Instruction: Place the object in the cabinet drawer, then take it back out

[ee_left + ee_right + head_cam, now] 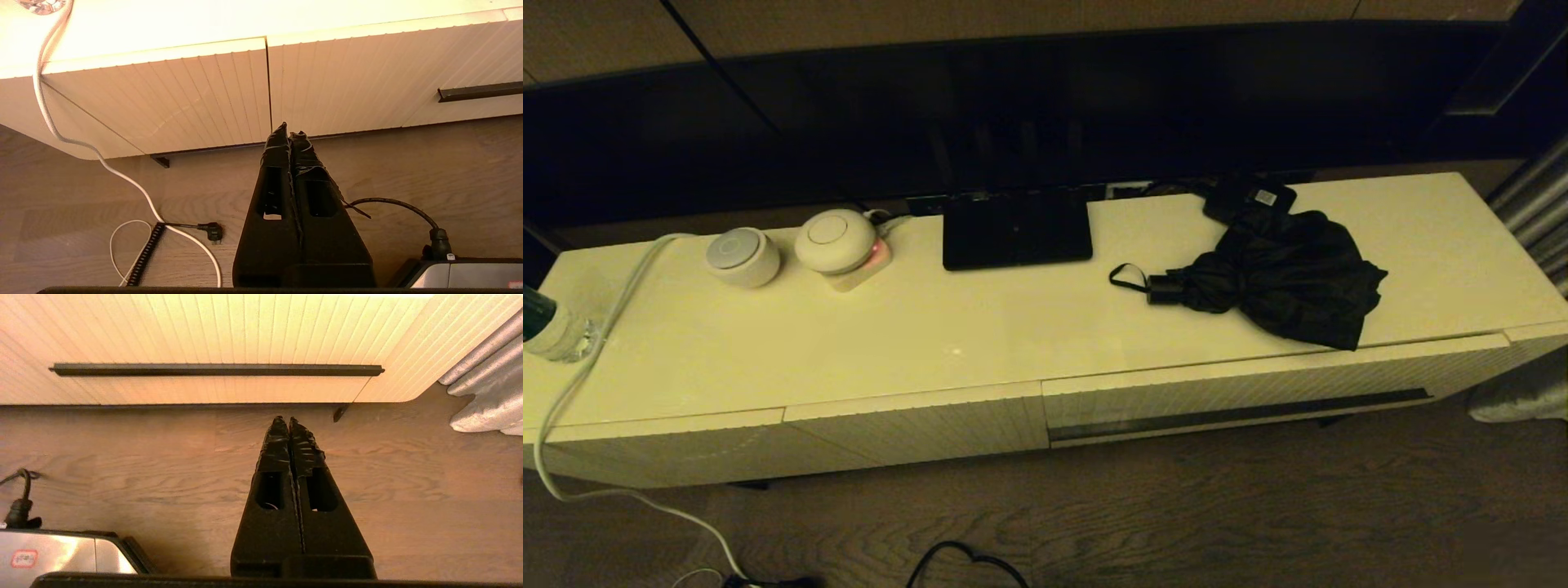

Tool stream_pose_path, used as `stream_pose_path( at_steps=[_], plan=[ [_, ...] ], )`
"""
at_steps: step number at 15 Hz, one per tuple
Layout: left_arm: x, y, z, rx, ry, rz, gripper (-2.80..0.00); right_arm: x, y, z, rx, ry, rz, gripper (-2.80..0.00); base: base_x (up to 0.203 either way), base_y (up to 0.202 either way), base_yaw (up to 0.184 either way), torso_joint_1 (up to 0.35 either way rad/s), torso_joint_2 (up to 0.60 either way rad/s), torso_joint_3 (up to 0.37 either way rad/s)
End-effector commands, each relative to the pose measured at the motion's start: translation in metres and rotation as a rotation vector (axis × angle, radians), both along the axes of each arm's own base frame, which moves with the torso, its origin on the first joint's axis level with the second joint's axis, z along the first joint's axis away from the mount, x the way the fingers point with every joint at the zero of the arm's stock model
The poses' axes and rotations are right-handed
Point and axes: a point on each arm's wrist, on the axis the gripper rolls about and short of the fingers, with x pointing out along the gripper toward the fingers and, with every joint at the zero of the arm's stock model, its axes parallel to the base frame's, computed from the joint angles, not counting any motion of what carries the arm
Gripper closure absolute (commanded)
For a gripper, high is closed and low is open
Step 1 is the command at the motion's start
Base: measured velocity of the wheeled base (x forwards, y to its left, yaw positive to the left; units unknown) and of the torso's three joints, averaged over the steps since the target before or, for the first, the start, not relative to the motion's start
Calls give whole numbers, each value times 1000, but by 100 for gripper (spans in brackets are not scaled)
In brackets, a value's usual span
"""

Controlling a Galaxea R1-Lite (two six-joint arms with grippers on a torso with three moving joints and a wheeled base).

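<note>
Left tool (289,134) fingers pressed together, empty, low near floor. Right tool (284,419) likewise closed, empty, low on right.

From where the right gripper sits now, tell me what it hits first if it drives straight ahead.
Probably the wooden floor just short of the cabinet; the shut right gripper points toward the base of the drawer, below its dark handle groove. Depth is unclear.
</note>
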Motion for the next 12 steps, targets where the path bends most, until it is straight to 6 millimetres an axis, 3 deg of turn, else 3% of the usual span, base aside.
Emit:
stream_pose_path(
  at_steps=[1,12],
  plan=[
    [0,0,-1,0,3,1,0,0,0,-1,1,5,-2,0,0,0,0,0,0,0],
    [0,0,-1,0,3,1,0,0,0,0,18,4,-2,0,0,0,0,0,0,0]
  ],
)
